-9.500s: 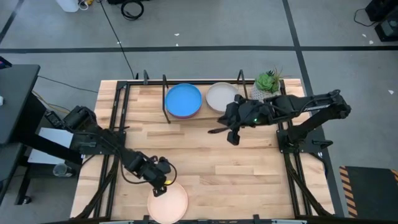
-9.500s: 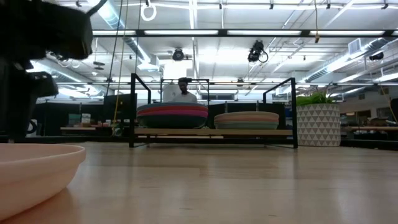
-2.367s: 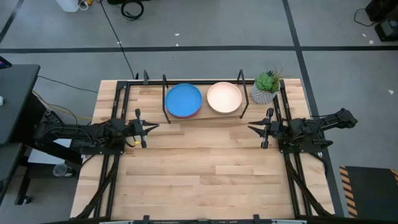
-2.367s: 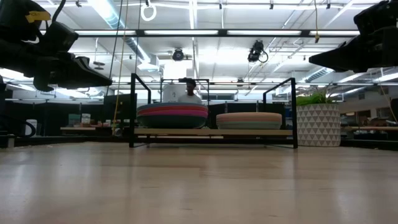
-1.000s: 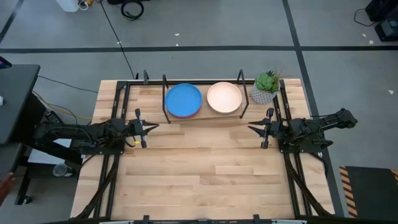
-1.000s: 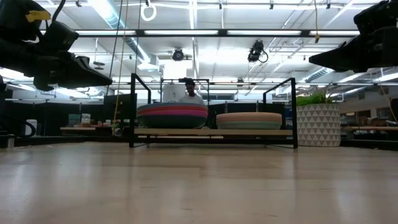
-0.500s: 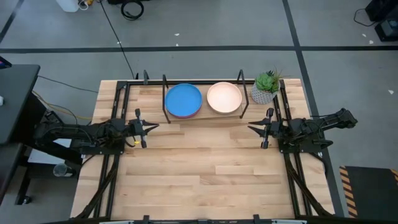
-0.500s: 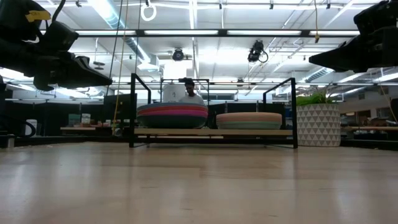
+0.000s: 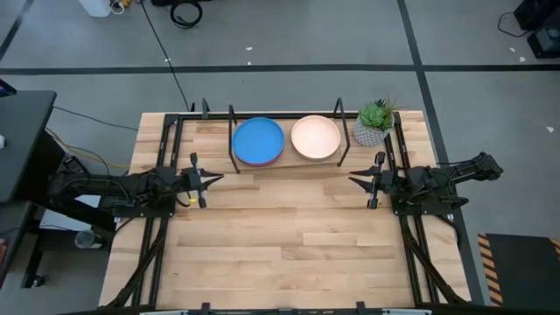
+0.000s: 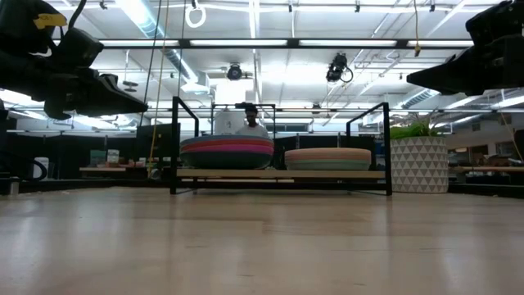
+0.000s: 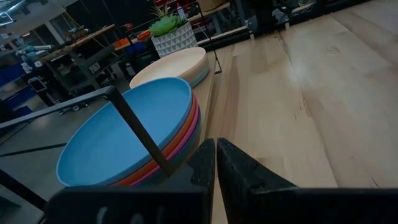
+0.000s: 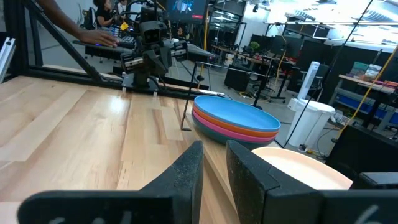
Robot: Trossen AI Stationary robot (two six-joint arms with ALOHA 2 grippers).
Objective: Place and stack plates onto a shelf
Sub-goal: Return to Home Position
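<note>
High view: the left arm and right arm lie at the light-wood worktop's sides, well apart from the black-framed wooden shelf. There a bright blue round plate and a pale tan round plate top two stacks.

Low view: both stacks sit level.

Left wrist view: the left jaws are closed, empty.

Right wrist view: the right jaws are a slit apart, empty.

Stacking looks done; homing likely needs only settling

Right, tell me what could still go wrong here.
The blue-topped stack seems near the shelf's front edge; a bump might slide it off. The potted plant stands close to the right gripper; a careless swing could tip it. The left gripper waits at the table's left side.
</note>
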